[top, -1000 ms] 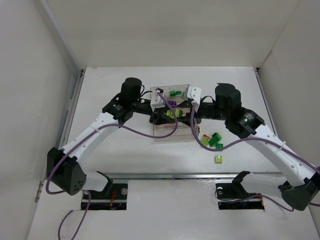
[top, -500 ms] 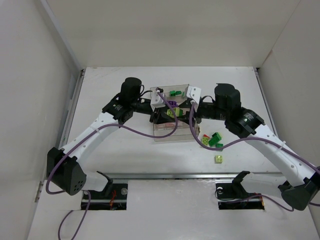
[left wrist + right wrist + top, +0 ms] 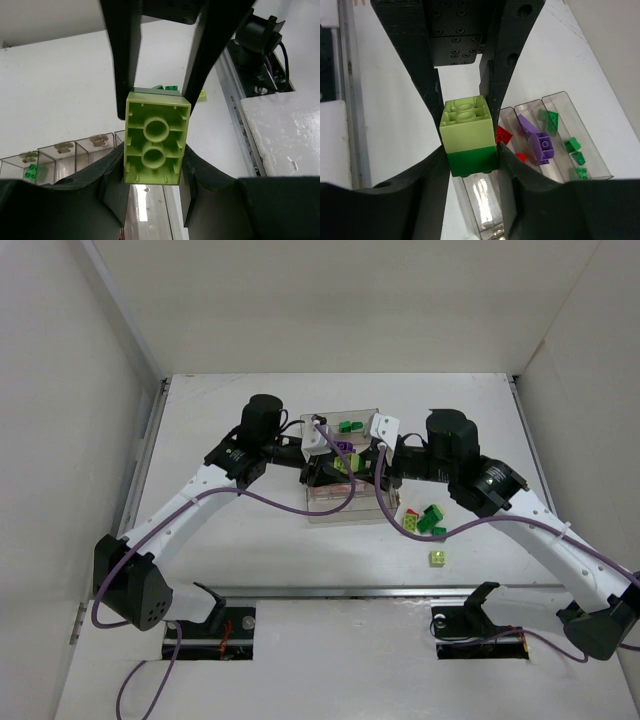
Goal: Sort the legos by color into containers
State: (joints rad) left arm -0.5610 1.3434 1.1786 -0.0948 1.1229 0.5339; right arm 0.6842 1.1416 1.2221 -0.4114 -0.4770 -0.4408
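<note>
A lime brick (image 3: 466, 127) and a dark green brick (image 3: 471, 161) are stuck together and hang over the clear tray (image 3: 338, 512). My left gripper (image 3: 155, 162) is shut on the lime brick (image 3: 157, 142). My right gripper (image 3: 472, 156) faces it from the other side, its fingers pressed on both sides of the dark green brick. In the top view the two grippers meet at the brick pair (image 3: 351, 465). The tray's rows hold red legos (image 3: 502, 135), purple legos (image 3: 543, 145) and dark green legos (image 3: 572, 146).
Loose legos lie on the table right of the tray: a cluster of dark green, lime and red ones (image 3: 424, 520) and a single lime one (image 3: 437, 557). The tray's nearest row (image 3: 482, 210) shows nothing in it. A metal rail (image 3: 240, 125) runs along the table edge.
My right gripper's fingers have closed in onto the dark green brick, and its wrist has shifted slightly left. The left gripper has kept its hold and place.
</note>
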